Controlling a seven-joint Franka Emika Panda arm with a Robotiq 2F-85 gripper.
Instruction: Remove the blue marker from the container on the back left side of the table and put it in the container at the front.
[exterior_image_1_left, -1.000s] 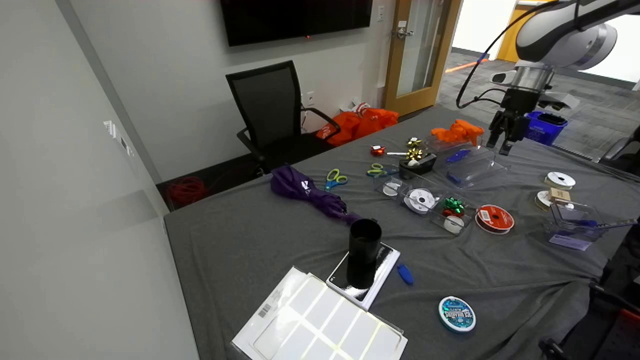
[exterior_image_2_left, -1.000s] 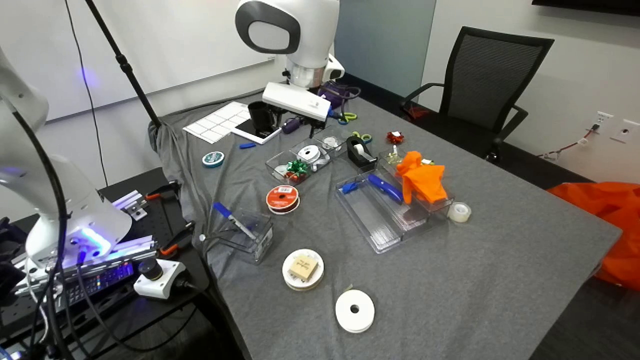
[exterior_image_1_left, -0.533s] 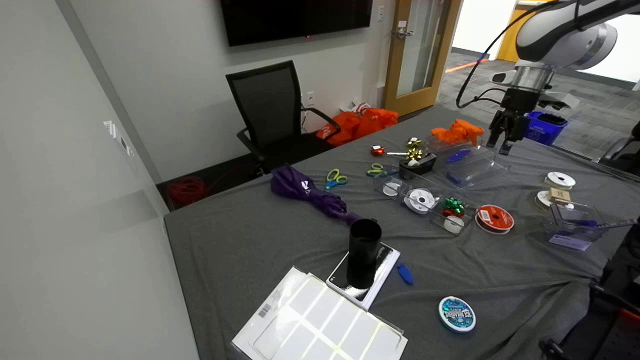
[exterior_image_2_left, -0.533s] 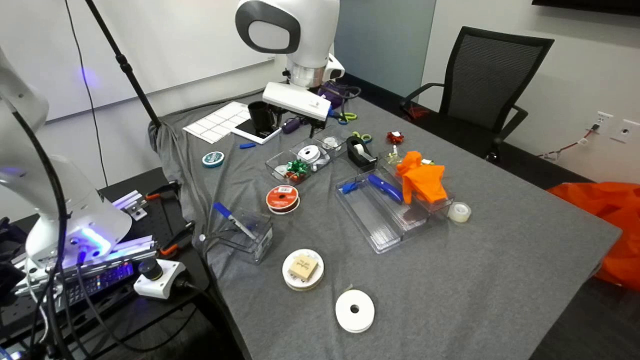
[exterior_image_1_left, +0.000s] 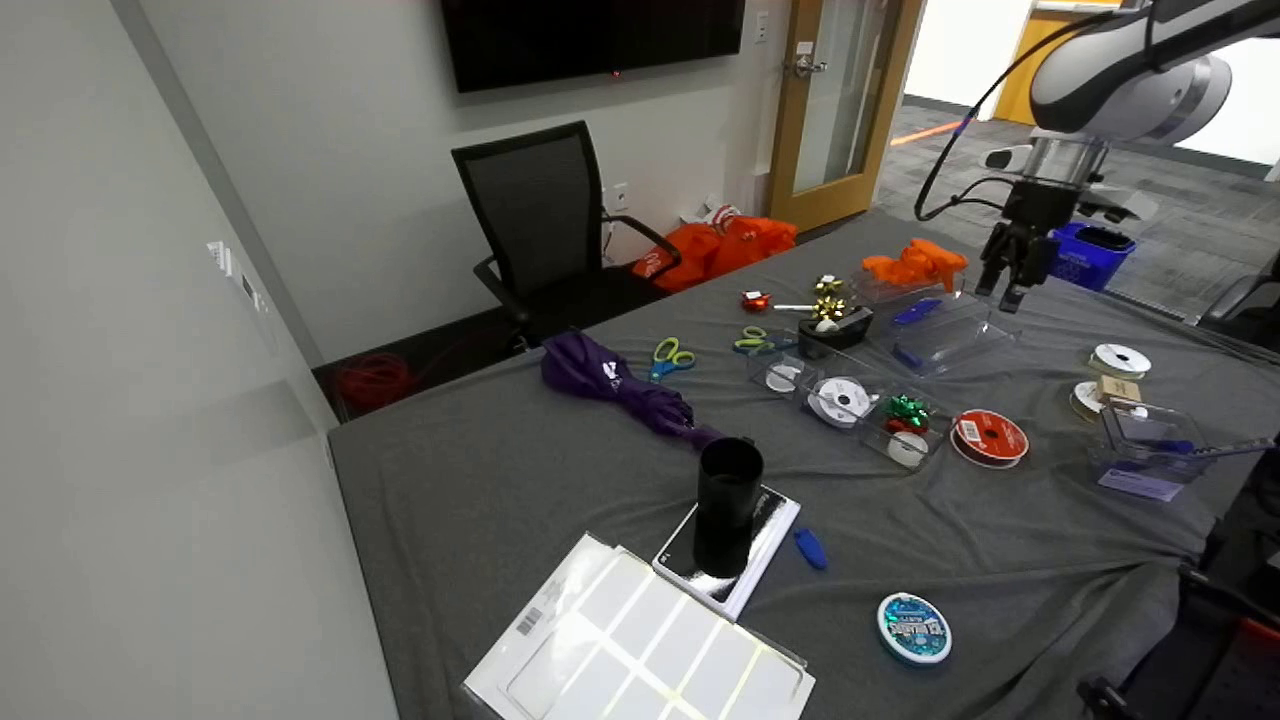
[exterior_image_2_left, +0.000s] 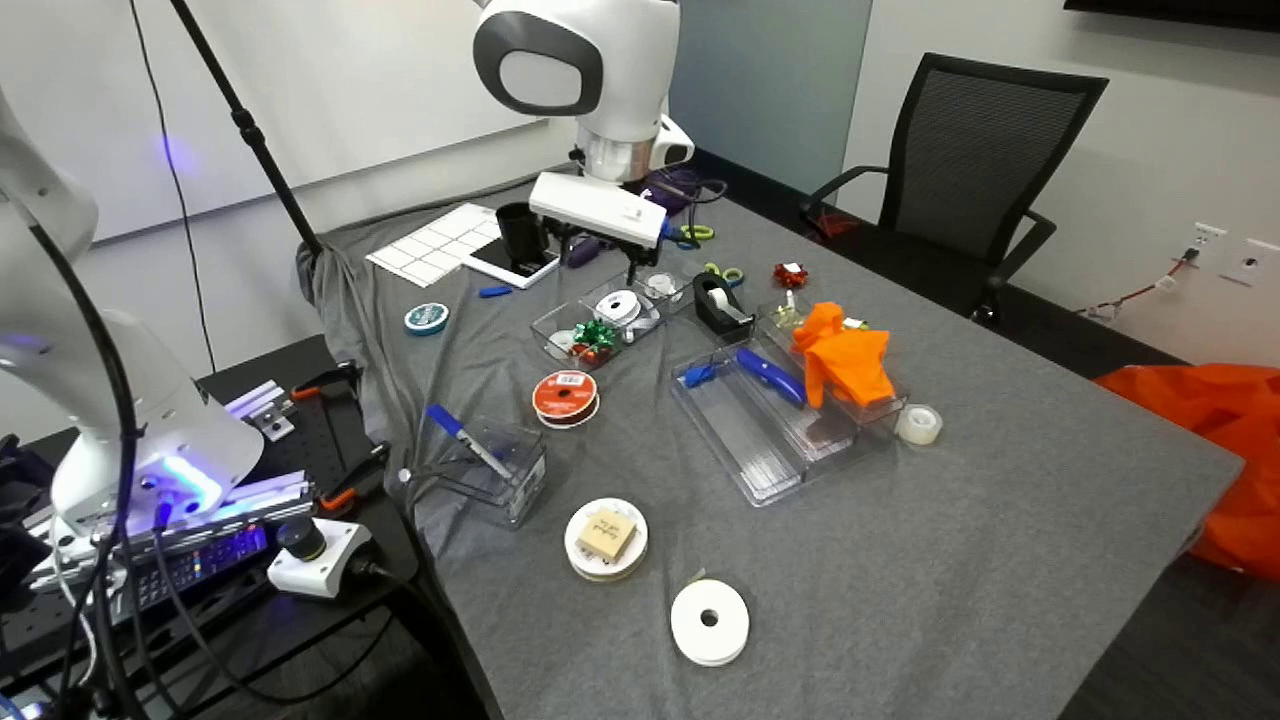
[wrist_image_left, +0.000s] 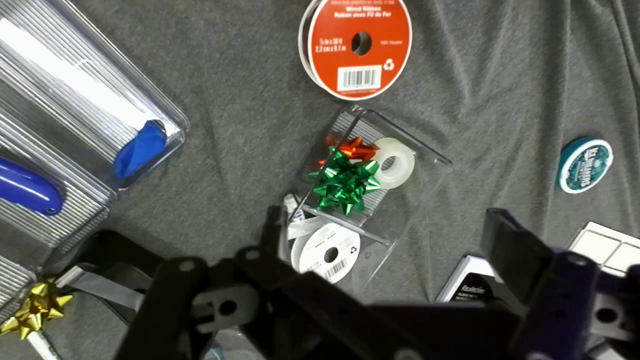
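A blue-capped marker (exterior_image_2_left: 462, 435) leans out of a small clear container (exterior_image_2_left: 522, 490) by the robot's base; its blue part also shows in an exterior view (exterior_image_1_left: 1172, 446). A clear divided tray (exterior_image_2_left: 735, 440) holds blue items and an orange cloth; its end shows in the wrist view (wrist_image_left: 150, 95). A clear organizer (wrist_image_left: 425, 165) holds bows, tape and a white ribbon spool. Which of these two is the front container I cannot tell. My gripper (wrist_image_left: 387, 220) is open and empty, high above the organizer; it also shows in an exterior view (exterior_image_1_left: 998, 292). The marker is outside the wrist view.
A red ribbon spool (exterior_image_2_left: 566, 396), white spools (exterior_image_2_left: 709, 620) and a small wooden block (exterior_image_2_left: 607, 535) lie around the containers. A black tape dispenser (exterior_image_2_left: 722, 306) stands between organizer and tray. A black cup (exterior_image_1_left: 728, 510) stands on a white box (exterior_image_1_left: 770, 540) near a purple umbrella (exterior_image_1_left: 620, 390).
My gripper and arm have shifted very slightly, a little down and to the right in an exterior view. Nothing on the table has moved.
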